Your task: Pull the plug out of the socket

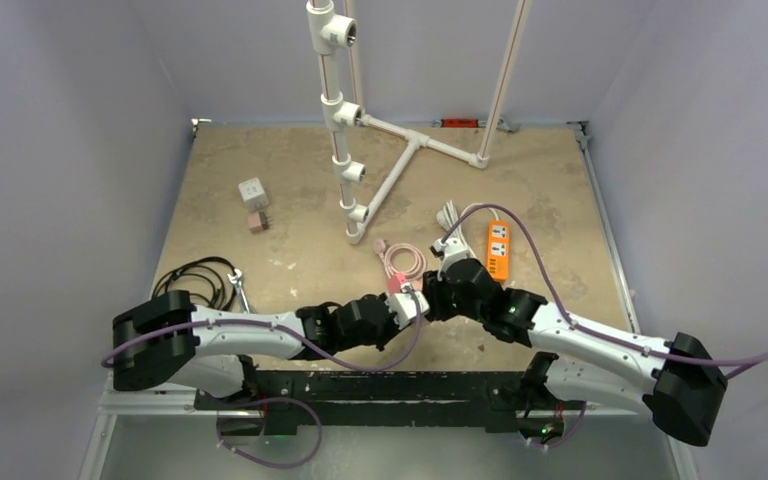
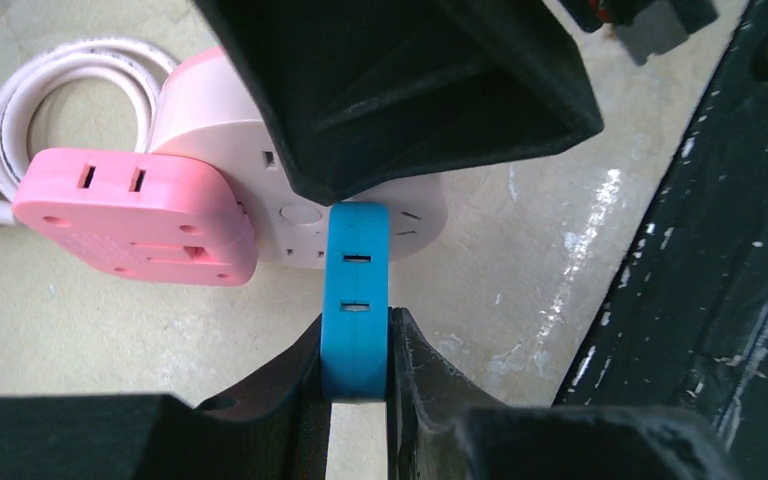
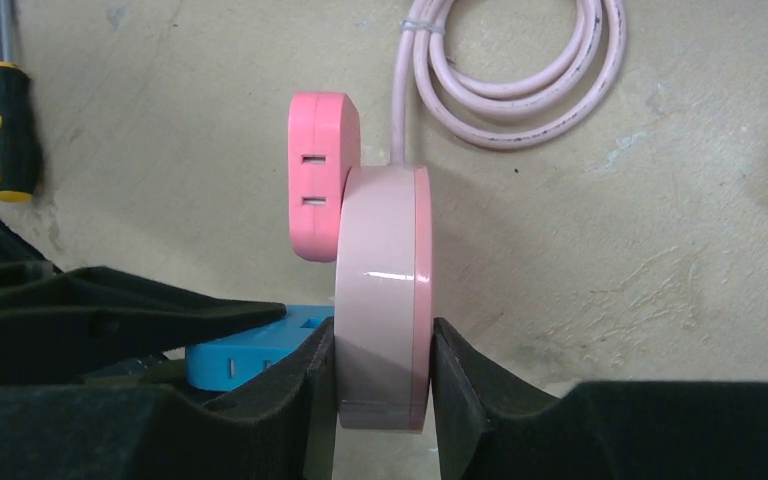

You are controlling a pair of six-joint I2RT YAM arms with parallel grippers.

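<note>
blue plug: flat, two slots on its edge, sitting on the face of the round pink socket beside a pink adapter | left gripper: clamped on the plug, right between its fingers | right gripper: squeezed on the socket

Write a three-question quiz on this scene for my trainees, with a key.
1. True or false: the left gripper is shut on the blue plug.
2. Which one clamps the socket? A. the left gripper; B. the right gripper; C. neither.
3. Fill in: the second plug on the socket is ___ in colour.
Key: 1 true; 2 B; 3 pink.
</note>
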